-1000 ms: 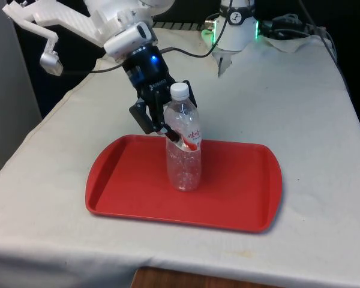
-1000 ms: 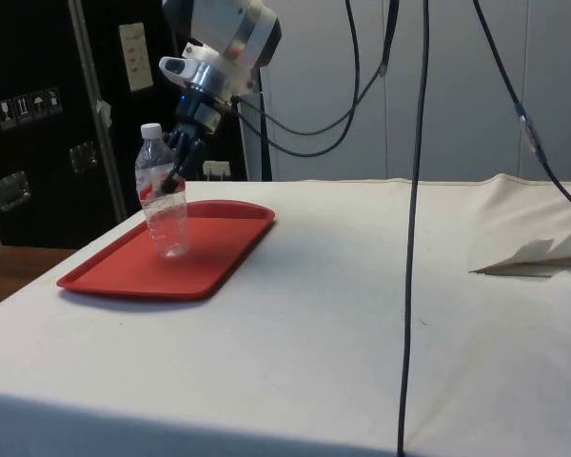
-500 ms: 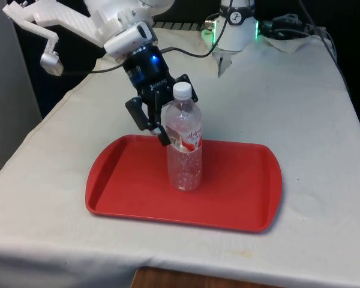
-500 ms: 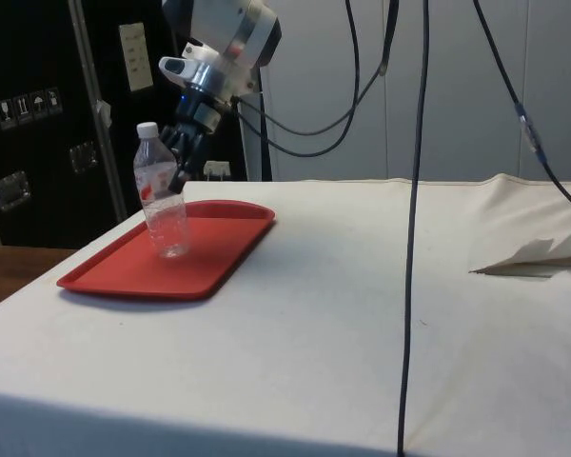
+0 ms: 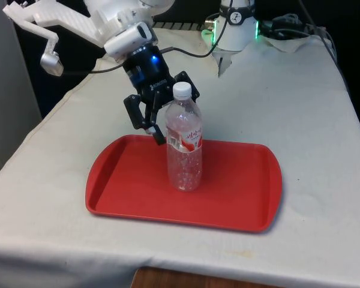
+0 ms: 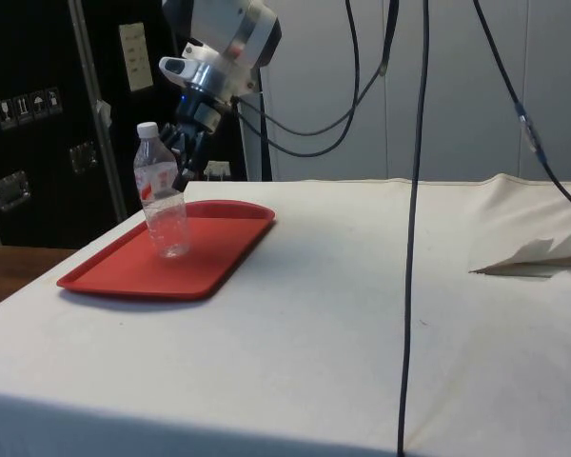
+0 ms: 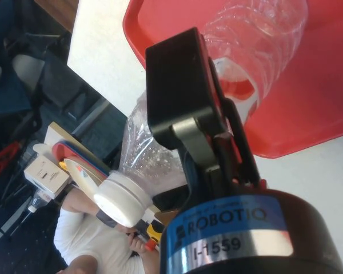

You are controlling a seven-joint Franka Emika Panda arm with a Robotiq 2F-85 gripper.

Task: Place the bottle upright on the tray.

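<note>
A clear plastic bottle [image 5: 183,150] with a white cap and a red label stands upright on its base near the middle of the red tray [image 5: 123,186]. My gripper [image 5: 167,111] is open around the bottle's upper part, just under the cap. One finger is off the bottle's side toward the front view's left, the other behind it. The side view shows the bottle [image 6: 162,205] on the tray [image 6: 114,276] with the gripper [image 6: 184,157] at its shoulder. In the wrist view a black finger [image 7: 180,97] lies alongside the bottle [image 7: 154,154].
The tray lies near the cloth-covered table's front edge [image 5: 228,267]. Cables [image 6: 414,238] hang down in the side view, and crumpled white material [image 6: 542,257] lies further along the table. A person [image 7: 97,251] shows beyond the table's edge in the wrist view.
The fingers have spread apart and let go of the bottle. The bottle still stands upright on the tray.
</note>
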